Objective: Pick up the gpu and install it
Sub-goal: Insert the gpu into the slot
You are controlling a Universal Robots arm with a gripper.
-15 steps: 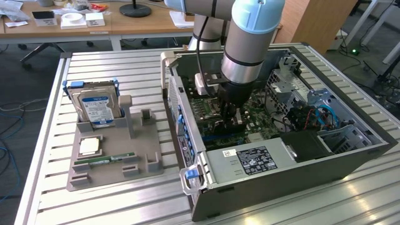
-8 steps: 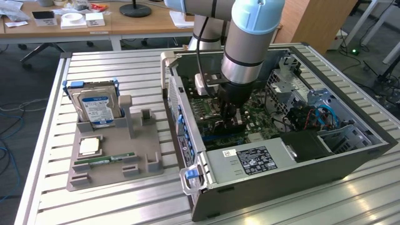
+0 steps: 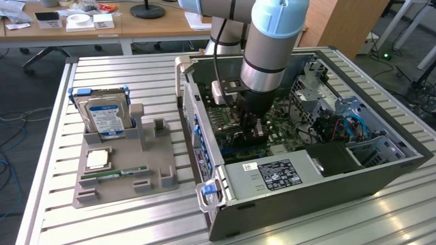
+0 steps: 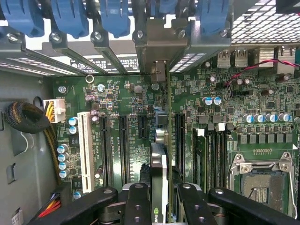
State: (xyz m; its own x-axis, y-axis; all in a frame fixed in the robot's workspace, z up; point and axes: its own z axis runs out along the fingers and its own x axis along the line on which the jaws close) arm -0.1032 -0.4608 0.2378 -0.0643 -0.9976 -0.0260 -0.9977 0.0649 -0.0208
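I see the gripper (image 4: 159, 206) down inside the open computer case (image 3: 381, 168), over the motherboard (image 4: 122, 98). Its black fingers (image 4: 138, 201) are closed to a narrow gap on the gpu (image 4: 158, 168), which stands on edge between them, seen edge-on in the wrist view. The card's metal bracket (image 4: 158, 42) sits up at the case's rear slot wall, among the blue slot clips (image 4: 115, 16). The card runs in line with the black expansion slots (image 4: 123, 140) on the motherboard; I cannot tell whether it is seated in a slot or just above it.

Relative to the motherboard: a white slot (image 4: 86, 150) lies beside the black slots, away from the card; the CPU socket (image 4: 262, 180) sits on the far side of the card from that white slot, with memory slots (image 4: 206, 159) between it and the card.

In the exterior view the arm (image 3: 272, 46) drops into the case, gripper (image 3: 250, 130) low over the motherboard (image 3: 286, 130). The power supply (image 3: 272, 176) is next to the motherboard at the case's near end. Beside the case, on the slatted table (image 3: 122, 71), is a grey parts holder (image 3: 129, 178) with a blue-labelled hard drive (image 3: 105, 120) upright in it and a green memory stick (image 3: 112, 174) standing on its long edge.
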